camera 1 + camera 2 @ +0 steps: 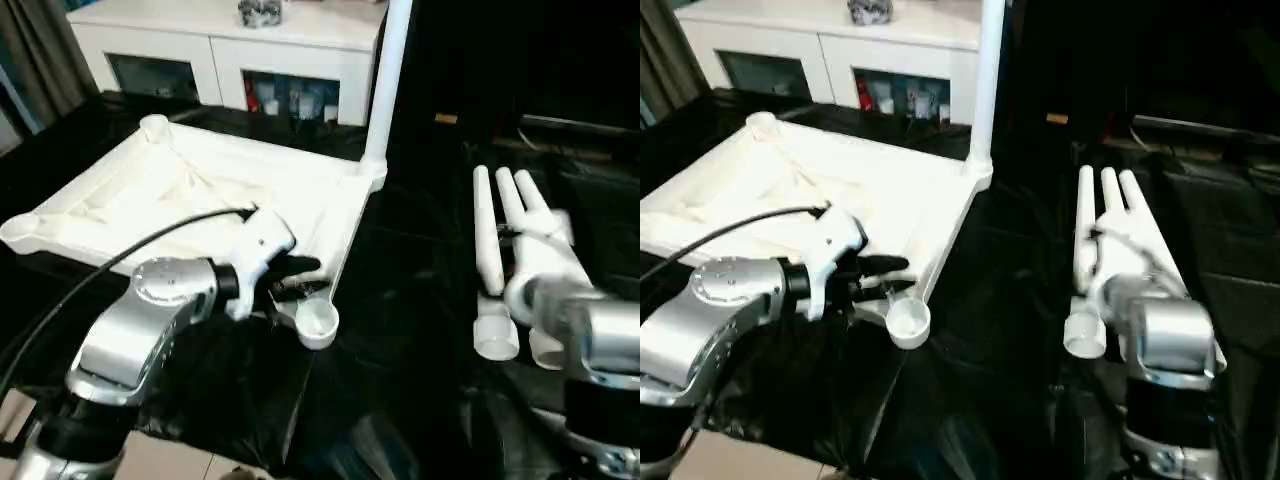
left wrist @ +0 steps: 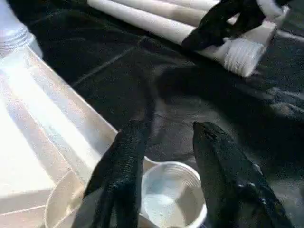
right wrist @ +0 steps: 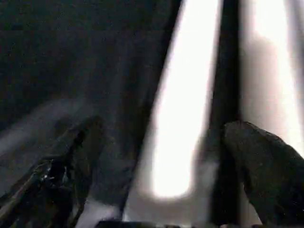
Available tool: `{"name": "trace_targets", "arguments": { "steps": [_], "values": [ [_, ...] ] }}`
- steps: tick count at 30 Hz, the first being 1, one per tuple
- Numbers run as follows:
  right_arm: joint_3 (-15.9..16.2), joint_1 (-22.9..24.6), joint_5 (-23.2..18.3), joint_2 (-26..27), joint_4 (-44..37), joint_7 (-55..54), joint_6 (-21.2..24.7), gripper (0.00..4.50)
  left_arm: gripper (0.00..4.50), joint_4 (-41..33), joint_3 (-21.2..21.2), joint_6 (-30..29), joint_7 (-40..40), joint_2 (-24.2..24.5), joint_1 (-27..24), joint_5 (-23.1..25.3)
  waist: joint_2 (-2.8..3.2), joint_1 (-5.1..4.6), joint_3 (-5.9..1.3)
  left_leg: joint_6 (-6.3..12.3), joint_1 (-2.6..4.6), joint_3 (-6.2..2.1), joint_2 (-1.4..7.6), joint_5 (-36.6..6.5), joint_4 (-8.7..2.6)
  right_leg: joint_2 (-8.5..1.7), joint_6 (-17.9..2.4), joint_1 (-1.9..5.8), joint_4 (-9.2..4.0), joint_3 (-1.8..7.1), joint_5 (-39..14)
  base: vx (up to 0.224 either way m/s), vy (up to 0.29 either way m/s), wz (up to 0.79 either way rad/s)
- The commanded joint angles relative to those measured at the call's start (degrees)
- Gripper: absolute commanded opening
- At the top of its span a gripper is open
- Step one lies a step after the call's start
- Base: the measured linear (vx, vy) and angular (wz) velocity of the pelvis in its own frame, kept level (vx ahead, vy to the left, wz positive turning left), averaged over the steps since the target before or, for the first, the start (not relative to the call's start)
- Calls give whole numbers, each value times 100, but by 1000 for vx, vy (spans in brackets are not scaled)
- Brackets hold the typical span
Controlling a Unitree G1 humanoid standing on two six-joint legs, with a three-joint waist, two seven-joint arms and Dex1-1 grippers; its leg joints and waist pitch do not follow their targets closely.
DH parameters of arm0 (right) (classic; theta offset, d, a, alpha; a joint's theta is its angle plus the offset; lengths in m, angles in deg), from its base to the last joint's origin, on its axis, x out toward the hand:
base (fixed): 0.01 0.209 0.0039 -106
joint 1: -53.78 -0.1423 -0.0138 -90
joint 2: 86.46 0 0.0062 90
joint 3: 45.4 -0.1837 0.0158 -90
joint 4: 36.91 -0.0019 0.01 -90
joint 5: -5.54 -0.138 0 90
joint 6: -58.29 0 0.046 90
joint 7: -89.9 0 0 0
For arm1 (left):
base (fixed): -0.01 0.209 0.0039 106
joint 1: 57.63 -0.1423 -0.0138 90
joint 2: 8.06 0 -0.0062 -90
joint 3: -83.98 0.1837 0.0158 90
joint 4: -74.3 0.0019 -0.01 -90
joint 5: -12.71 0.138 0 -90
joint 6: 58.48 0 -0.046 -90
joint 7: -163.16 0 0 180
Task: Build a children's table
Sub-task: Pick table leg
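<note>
Tabletop (image 1: 190, 195) lies upside down on the black-covered surface (image 1: 410, 290), one leg (image 1: 388, 70) upright in its far corner socket; three legs left to fit.

At left, the left gripper (image 2: 166, 156) hangs over the empty near corner socket (image 1: 317, 322), jaws apart and holding nothing. At right, the right gripper (image 3: 161, 156) straddles one of three loose legs (image 1: 505, 235) lying side by side, jaws wide and not yet clamped. Next it likely must close, lift, and carry that leg to the socket. No brand or writing can be read.
</note>
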Motion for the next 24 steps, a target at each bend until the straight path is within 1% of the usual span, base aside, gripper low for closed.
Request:
{"name": "trace_targets", "arguments": {
  "steps": [1, 2, 3, 4, 5, 6, 7, 8, 9, 10, 11, 12, 13, 14, 16, 17, 18, 19, 20, 21, 22, 23, 24],
  "values": [
    [62, -67, -97, -58, 219, 53, 138, 450, 173, -94, 34, -116, 83, 38, -16, -63, -91, 9, -348, -116, 12, -12, 53, -811, -361, -347, -652, 277, -523, 295, -1536, 0, 0, 0],
    [83, -68, -100, -81, 272, 54, 133, 450, 173, -104, 31, -140, 88, 34, -14, -80, -57, 21, -347, -133, 15, -15, 55, -783, -360, -354, -664, 274, -517, 296, -1524, 0, 0, 0],
    [115, -87, -121, -117, 381, 60, 190, 450, 173, -133, 33, -187, 103, 34, -14, -118, -73, 19, -347, -150, 20, -10, 56, -782, -358, -353, -653, 276, -514, 296, -1517, 0, 0, 0],
    [132, -105, -136, -134, 463, 56, 221, 450, 173, -161, 38, -248, 120, 36, -14, -156, -67, 23, -343, -153, 18, -15, 55, -782, -363, -355, -651, 280, -515, 293, -1536, 0, 0, 0],
    [141, -130, -143, -145, 548, 49, 252, 450, 173, -183, 49, -299, 139, 45, -11, -184, -97, 22, -339, -151, 19, -11, 54, -808, -361, -363, -638, 281, -520, 298, -1603, 0, 0, 0],
    [156, -150, -151, -163, 609, 55, 290, 450, 173, -221, 81, -335, 145, 76, -9, -198, -153, 13, -341, -150, 18, -5, 58, -799, -362, -359, -610, 280, -520, 294, -1650, 0, 0, 0],
    [162, -159, -152, -169, 627, 59, 307, 431, 174, -240, 98, -350, 145, 96, -7, -203, -127, 23, -338, -156, 23, -13, 59, -805, -367, -363, -600, 276, -516, 294, -1677, 0, 0, 0],
    [164, -162, -152, -171, 634, 60, 313, 420, 174, -246, 104, -355, 144, 103, -6, -205, -138, 19, -333, -164, 29, -5, 57, -832, -363, -361, -562, 263, -532, 296, -1732, 0, 0, 0],
    [147, -186, -185, -174, 695, 99, 329, 412, 200, -290, 136, -378, 175, 137, -3, -226, -170, 17, -334, -169, 25, -2, 59, -843, -366, -361, -528, 267, -543, 295, -1759, 0, 0, 0],
    [129, -221, -191, -184, 783, 132, 311, 409, 206, -322, 160, -363, 151, 168, 6, -218, -188, 18, -337, -172, 27, -7, 63, -838, -370, -365, -520, 268, -532, 293, -1764, 0, 0, 0],
    [118, -252, -197, -192, 859, 156, 301, 400, 206, -331, 170, -349, 122, 185, 19, -206, -189, 19, -342, -177, 27, -11, 70, -821, -372, -367, -522, 267, -523, 294, -1709, 0, 0, 0],
    [75, -304, -223, -203, 1007, 188, 284, 400, 206, -331, 223, -312, 136, 251, 43, -162, -208, 14, -340, -182, 33, -8, 78, -819, -374, -365, -534, 261, -522, 294, -1658, 0, 0, 0],
    [41, -348, -245, -231, 1164, 220, 247, 375, 226, -325, 262, -283, 149, 300, 61, -125, -197, 13, -337, -204, 31, -16, 75, -843, -380, -363, -558, 262, -508, 290, -1642, 0, 0, 0],
    [6, -389, -277, -256, 1327, 258, 208, 368, 242, -309, 330, -205, 160, 367, 90, -29, -216, 7, -335, -204, 29, -10, 70, -860, -378, -361, -548, 264, -519, 289, -1656, 0, 0, 0],
    [-19, -415, -308, -283, 1471, 288, 163, 361, 252, -282, 368, -109, 150, 390, 123, 45, -218, 12, -333, -219, 39, -8, 71, -912, -374, -367, -514, 258, -532, 293, -1727, 0, 0, 0],
    [-37, -435, -329, -304, 1586, 303, 129, 361, 252, -265, 393, -40, 163, 411, 152, 81, -247, 17, -334, -220, 27, -8, 69, -907, -376, -372, -496, 268, -536, 294, -1756, 0, 0, 0],
    [-45, -467, -356, -343, 1757, 321, 76, 333, 273, -248, 429, -12, 200, 451, 202, 92, -259, 15, -333, -233, 40, -7, 78, -948, -381, -372, -480, 255, -548, 290, -1809, 0, 0, 0],
    [-46, -488, -370, -363, 1854, 329, 48, 325, 286, -238, 448, -7, 226, 480, 233, 89, -257, 17, -336, -246, 49, -13, 76, -985, -380, -373, -481, 253, -542, 285, -1850, 0, 0, 0],
    [-32, -509, -374, -402, 1989, 352, -9, 324, 293, -210, 476, 18, 270, 522, 284, 103, -268, 19, -335, -268, 67, -16, 82, -1065, -386, -375, -488, 242, -549, 281, -1917, 0, 0, 0],
    [-23, -531, -380, -428, 2089, 378, -39, 323, 293, -185, 496, 36, 304, 556, 324, 105, -268, 13, -333, -294, 68, -18, 80, -1122, -384, -373, -506, 240, -550, 279, -1916, 0, 0, 0],
    [-4, -557, -381, -462, 2209, 409, -86, 323, 293, -148, 529, 73, 355, 611, 380, 119, -292, 10, -332, -297, 61, -19, 79, -1142, -385, -374, -505, 245, -558, 274, -1936, 0, 0, 0],
    [24, -573, -371, -497, 2298, 432, -132, 306, 295, -117, 551, 101, 401, 655, 428, 129, -302, 10, -330, -302, 65, -20, 76, -1185, -384, -376, -499, 244, -561, 275, -1980, 0, 0, 0],
    [44, -594, -360, -521, 2370, 452, -167, 306, 295, -102, 573, 115, 415, 692, 459, 119, -304, 19, -330, -307, 71, -21, 79, -1204, -383, -381, -493, 241, -565, 275, -2020, 0, 0, 0]
  ]
}}
